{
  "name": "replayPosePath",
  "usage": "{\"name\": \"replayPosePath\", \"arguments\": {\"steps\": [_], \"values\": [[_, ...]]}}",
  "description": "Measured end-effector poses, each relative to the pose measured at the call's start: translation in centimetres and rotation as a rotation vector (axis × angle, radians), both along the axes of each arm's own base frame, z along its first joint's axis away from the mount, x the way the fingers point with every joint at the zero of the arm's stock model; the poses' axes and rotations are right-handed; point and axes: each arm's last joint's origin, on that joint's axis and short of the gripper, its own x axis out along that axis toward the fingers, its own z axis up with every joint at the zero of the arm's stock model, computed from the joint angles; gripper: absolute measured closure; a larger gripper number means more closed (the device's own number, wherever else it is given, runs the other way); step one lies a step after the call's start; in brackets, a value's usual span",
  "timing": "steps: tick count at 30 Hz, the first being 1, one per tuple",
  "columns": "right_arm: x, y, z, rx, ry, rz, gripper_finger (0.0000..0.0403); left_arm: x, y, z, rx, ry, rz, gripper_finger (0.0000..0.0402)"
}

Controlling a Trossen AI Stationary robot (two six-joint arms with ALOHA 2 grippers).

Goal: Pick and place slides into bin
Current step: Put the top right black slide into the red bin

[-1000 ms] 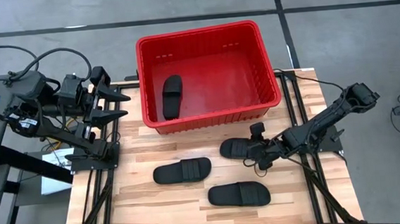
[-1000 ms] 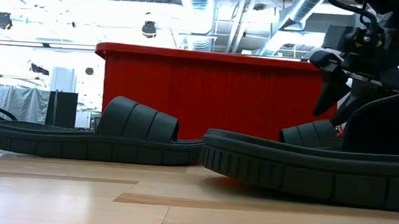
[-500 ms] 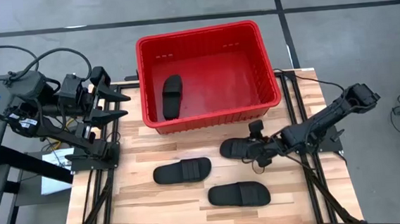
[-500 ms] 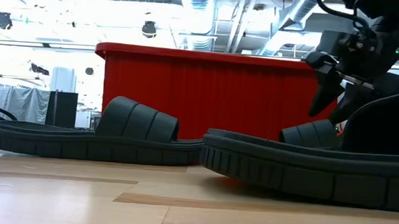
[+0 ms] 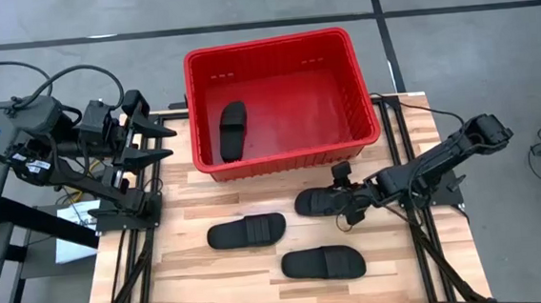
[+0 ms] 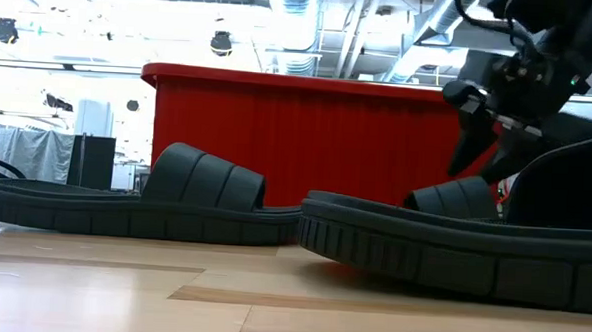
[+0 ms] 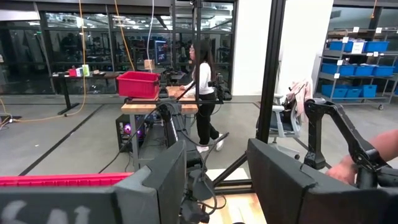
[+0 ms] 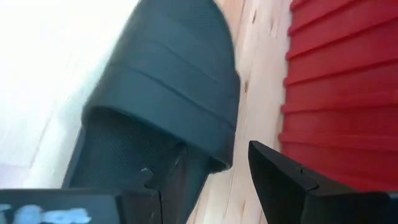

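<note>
The right gripper (image 5: 342, 192) has its jaws spread around one side of a slide (image 5: 318, 202) lying just in front of the red bin (image 5: 362, 88). Two more slides (image 5: 247, 231) (image 5: 322, 262) lie further from the bin, one slide (image 5: 232, 130) inside it. The left gripper (image 5: 160, 140) waits open beside the bin.

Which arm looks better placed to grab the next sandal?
The right. Its open right gripper is already at the slide nearest the bin, while the left gripper waits at the table's far edge.
</note>
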Motion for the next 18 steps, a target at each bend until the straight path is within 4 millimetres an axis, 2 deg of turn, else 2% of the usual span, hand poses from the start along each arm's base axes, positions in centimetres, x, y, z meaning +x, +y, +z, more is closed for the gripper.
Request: {"name": "replayPosePath", "arguments": {"steps": [7,12,15,18], "values": [[1.0,0.5,-2.2,-0.005,0.078,0.057,0.0241,0.0,0.0,0.0,0.000,0.000,0.000,0.0240],[1.5,0.7,-2.5,-0.026,0.068,0.081,0.0250,0.0,0.0,0.0,0.000,0.000,0.000,0.0240],[1.6,0.5,-2.4,-0.082,0.047,0.070,0.0271,0.0,0.0,0.0,0.000,0.000,0.001,0.0240],[1.7,0.3,-2.3,-0.110,0.033,0.046,0.0320,0.0,0.0,0.0,0.000,0.000,0.001,0.0240]]}}
